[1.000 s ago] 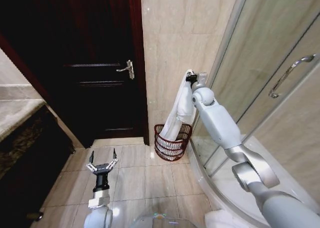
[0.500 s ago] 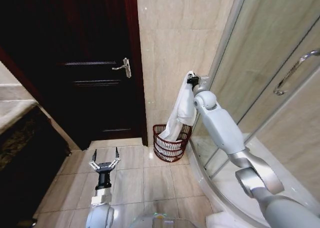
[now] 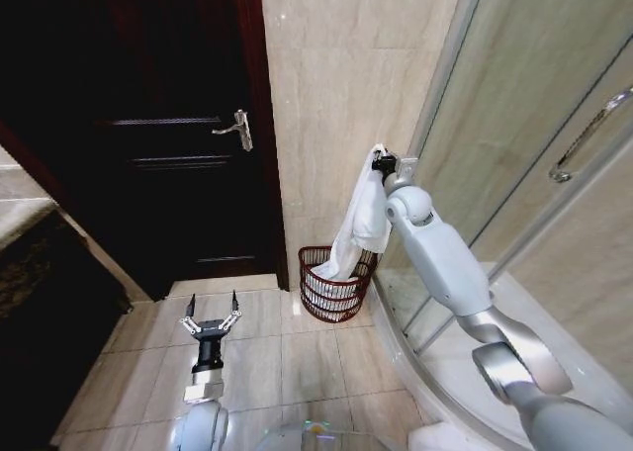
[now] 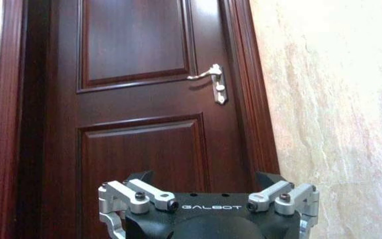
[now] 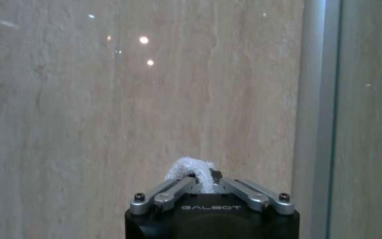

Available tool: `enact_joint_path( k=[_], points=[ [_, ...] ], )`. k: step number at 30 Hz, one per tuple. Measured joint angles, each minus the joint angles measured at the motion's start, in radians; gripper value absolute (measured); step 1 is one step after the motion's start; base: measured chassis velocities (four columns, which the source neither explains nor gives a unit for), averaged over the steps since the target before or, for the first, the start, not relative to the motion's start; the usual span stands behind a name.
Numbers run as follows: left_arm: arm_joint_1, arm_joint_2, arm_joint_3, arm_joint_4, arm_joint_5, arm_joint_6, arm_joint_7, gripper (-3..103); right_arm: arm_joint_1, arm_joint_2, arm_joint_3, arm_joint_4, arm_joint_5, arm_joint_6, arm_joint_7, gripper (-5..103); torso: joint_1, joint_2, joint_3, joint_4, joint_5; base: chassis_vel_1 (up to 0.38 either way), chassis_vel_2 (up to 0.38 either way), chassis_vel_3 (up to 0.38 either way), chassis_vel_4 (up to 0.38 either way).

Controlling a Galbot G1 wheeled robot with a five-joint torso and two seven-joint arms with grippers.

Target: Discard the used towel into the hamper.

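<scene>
Bathroom corner. Dark reddish-brown panelled wooden door (image 3: 168, 135) at 10–11 o'clock, shut, with a silver lever handle (image 3: 235, 129) near its right edge. Glossy beige marble-look wall tile (image 3: 336, 85) at 12 o'clock, ceiling lights reflecting in it. Clear glass shower enclosure (image 3: 534, 125) at 1–3 o'clock, with a chrome bar handle (image 3: 591, 135). Glossy beige square floor tiles (image 3: 297, 362) at 6 o'clock. Dark cabinet (image 3: 49, 303) at 8–9 o'clock.

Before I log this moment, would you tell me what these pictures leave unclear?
- Head view: the towel's lower end drops inside the hamper; whether it touches bottom is hidden by the rim.
- Right wrist view: the right tool covers all but a tuft of towel.
- Left wrist view: the left tool's body is partly cut off.
</scene>
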Motion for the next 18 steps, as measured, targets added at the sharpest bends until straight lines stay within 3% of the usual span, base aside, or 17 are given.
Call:
enact_joint_path(
  k=[18],
  points=[
    [0.003, 0.0, 0.003, 0.005, 0.012, -0.006, 0.002, 100, -0.106, -0.019, 0.011, 0.139, 0.01, -0.02, 0.028, 2, -0.033, -0.077, -0.045, -0.0001, -0.0001, -0.029, 0.02, 0.018, -0.03]
  ],
)
